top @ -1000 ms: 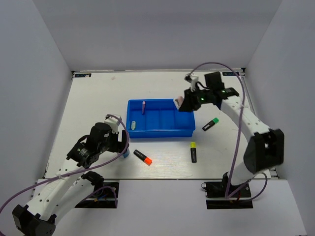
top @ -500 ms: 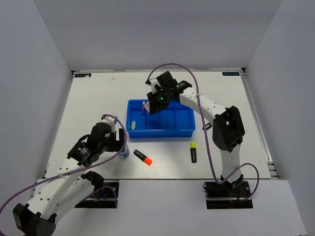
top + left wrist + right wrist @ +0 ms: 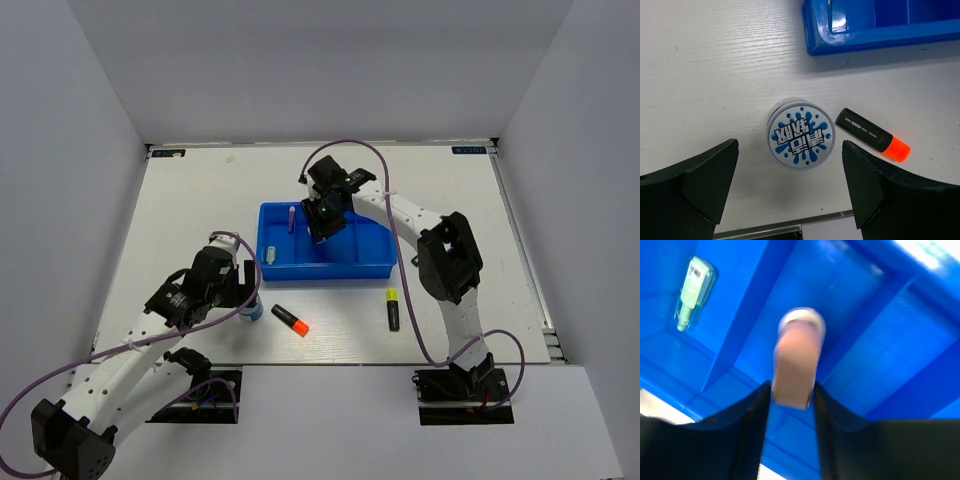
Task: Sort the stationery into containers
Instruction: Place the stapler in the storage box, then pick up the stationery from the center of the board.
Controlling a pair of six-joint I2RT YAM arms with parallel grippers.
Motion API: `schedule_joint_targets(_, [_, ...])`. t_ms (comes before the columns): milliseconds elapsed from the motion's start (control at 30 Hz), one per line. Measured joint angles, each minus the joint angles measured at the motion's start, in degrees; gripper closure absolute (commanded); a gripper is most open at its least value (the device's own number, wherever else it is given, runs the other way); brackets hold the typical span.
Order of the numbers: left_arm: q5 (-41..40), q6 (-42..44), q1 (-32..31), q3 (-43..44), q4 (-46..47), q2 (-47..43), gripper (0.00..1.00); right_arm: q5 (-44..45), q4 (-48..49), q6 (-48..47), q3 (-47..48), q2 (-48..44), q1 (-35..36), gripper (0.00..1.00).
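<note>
The blue tray (image 3: 372,268) sits mid-table. My right gripper (image 3: 325,222) hangs over its left-middle part, letting go of a pink eraser (image 3: 796,362) just above the tray floor (image 3: 865,315). A pale grey-green piece (image 3: 694,289) lies in the leftmost compartment (image 3: 270,255). Another pink eraser (image 3: 291,217) stands in the tray's left part. My left gripper (image 3: 790,160) is open and empty above the round blue-and-white can (image 3: 800,133), which stands on the table (image 3: 255,313). An orange-capped marker (image 3: 872,136) lies right of the can (image 3: 290,320).
A yellow-capped marker (image 3: 392,308) lies on the table in front of the tray's right end. The right arm (image 3: 440,255) crosses over the spot right of the tray and hides the green-capped marker. White walls ring the table.
My right gripper has swung left from the tray's right end to over its left-middle part, carrying the pink eraser. The left gripper has stayed over the can.
</note>
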Motion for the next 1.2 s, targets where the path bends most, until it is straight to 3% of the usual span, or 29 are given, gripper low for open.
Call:
schedule_joint_targets(67, [0.0, -0.3, 0.0, 0.0, 0.1, 0.5, 0.06, -0.3, -0.4, 0.1, 0.0, 0.1, 0.4, 0.44])
schedule_joint_targets(200, [0.0, -1.2, -0.1, 0.0, 0.2, 2.9, 0.06, -0.8, -0.4, -0.1, 0.2, 0.0, 0.9, 0.36])
schedule_joint_targets(433, [-3.3, -3.7, -3.9, 0.1, 0.0, 7.7, 0.07, -1.4, -0.4, -0.6, -0.5, -1.1, 0.9, 0.35])
schedule_joint_targets(767, [-11.0, -8.6, -8.1, 1.0, 1.1, 17.1, 0.17, -2.3, 2.2, -2.1, -12.7, -20.8, -1.1, 0.27])
schedule_joint_targets(867, [-12.3, -9.8, -8.1, -0.2, 2.9, 17.9, 0.35, -3.1, 3.5, -2.3, -15.1, -24.7, -2.4, 0.27])
schedule_joint_targets(900, [-12.7, -10.0, -8.2, -0.3, 3.4, 17.9, 0.51, -3.3, 3.7, -2.4, -15.8, -25.4, -2.8, 0.27])
schedule_joint_targets(967, [-13.3, -10.5, -8.2, -0.5, 4.3, 17.9, 0.67, -3.9, 4.1, -2.5, -17.2, -26.3, -3.6, 0.27])
schedule_joint_targets(1000, [-13.4, -10.6, -8.2, -0.6, 4.5, 17.9, 0.83, -4.3, 4.3, -2.6, -18.0, -26.6, -4.1, 0.27])
schedule_joint_targets(1067, [-13.6, -11.0, -8.3, -0.6, 4.5, 17.8, 0.96, -4.9, 4.5, -2.8, -19.6, -27.1, -4.8, 0.27])
schedule_joint_targets(1133, [-13.6, -11.3, -8.7, -0.6, 3.7, 17.3, 1.0, -6.0, 4.3, -3.4, -21.5, -28.0, -5.7, 0.31])
schedule_joint_targets(1167, [-13.6, -11.4, -9.0, -0.3, 2.4, 16.8, 1.0, -6.6, 4.3, -4.1, -22.5, -28.8, -6.1, 0.4])
schedule_joint_targets(1200, [-13.6, -11.4, -9.5, 0.2, 0.7, 16.3, 1.0, -6.9, 4.2, -4.7, -23.1, -29.4, -6.4, 0.4])
